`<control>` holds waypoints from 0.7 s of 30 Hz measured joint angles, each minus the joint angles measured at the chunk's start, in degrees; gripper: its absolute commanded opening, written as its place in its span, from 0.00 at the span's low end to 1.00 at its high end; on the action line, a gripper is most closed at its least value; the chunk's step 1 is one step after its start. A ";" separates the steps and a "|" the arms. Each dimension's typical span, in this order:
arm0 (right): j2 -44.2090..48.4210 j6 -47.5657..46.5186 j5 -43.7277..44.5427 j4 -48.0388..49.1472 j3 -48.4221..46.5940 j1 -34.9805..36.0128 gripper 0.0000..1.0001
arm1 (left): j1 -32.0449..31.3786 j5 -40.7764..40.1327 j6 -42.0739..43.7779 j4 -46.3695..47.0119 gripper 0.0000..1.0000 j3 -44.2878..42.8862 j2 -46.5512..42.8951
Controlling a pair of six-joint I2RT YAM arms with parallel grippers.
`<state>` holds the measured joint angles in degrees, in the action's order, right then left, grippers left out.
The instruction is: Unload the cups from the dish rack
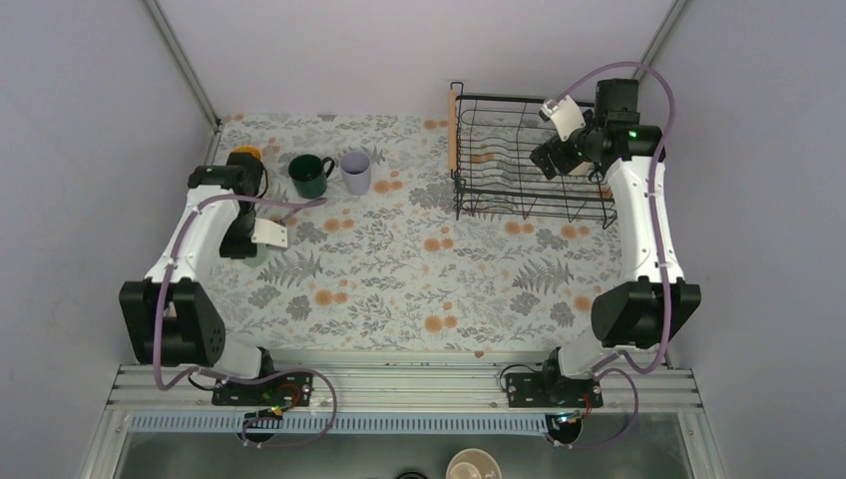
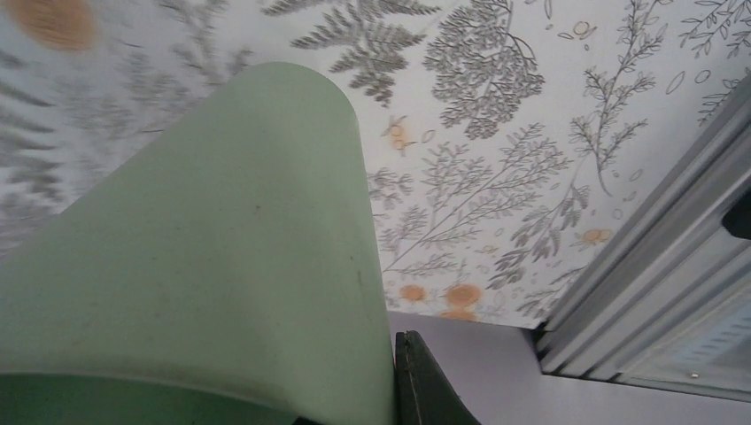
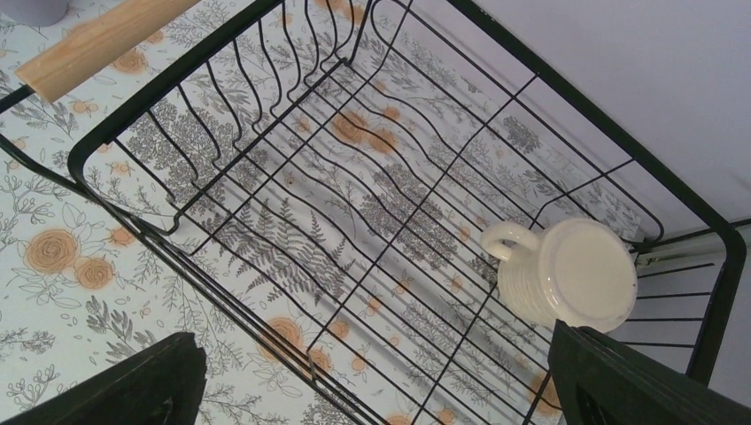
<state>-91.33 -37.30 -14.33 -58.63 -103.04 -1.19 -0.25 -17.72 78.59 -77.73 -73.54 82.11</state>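
Cream mug (image 3: 567, 274) near dish rack (image 3: 97, 40) corner, right hand (image 3: 381, 390) wide above

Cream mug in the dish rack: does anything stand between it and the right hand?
Nothing visible does. The cream mug sits alone in a corner of the dish rack, and the open right hand hangs above it with only bare wires below.

walls (image 1: 90, 100): plain grey | tablecloth (image 1: 399, 269): floral | rail (image 1: 399, 384): ribbed metal
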 measured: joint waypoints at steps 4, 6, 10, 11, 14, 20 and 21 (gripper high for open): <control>0.98 -0.15 0.35 0.72 1.77 0.00 1.00 | 2.58 0.09 -1.29 0.37 0.02 2.54 4.55; 1.40 -0.20 0.70 1.11 2.54 0.00 1.00 | 3.61 0.22 -1.66 0.74 0.02 2.62 6.71; 1.66 -0.20 1.16 1.46 3.28 0.00 1.00 | 4.98 0.44 -2.32 1.44 0.04 2.49 8.83; 1.66 -0.20 1.20 1.57 3.37 0.00 1.00 | 5.16 0.48 -2.60 1.53 0.08 2.25 8.98; 1.66 -0.20 1.44 1.64 3.41 0.00 1.00 | 5.57 0.33 -3.41 1.88 0.22 1.70 9.88; 1.66 -0.20 1.49 1.84 3.41 0.00 1.00 | 6.54 0.72 -5.90 2.95 0.56 0.31 14.21; 1.66 -0.20 1.46 1.88 3.41 0.00 1.00 | 6.62 0.74 -6.29 3.06 0.58 0.13 14.29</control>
<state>-89.67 -37.50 -12.86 -56.75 -99.63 -1.19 6.37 -16.97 72.29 -74.67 -73.41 96.40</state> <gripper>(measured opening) 0.998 0.514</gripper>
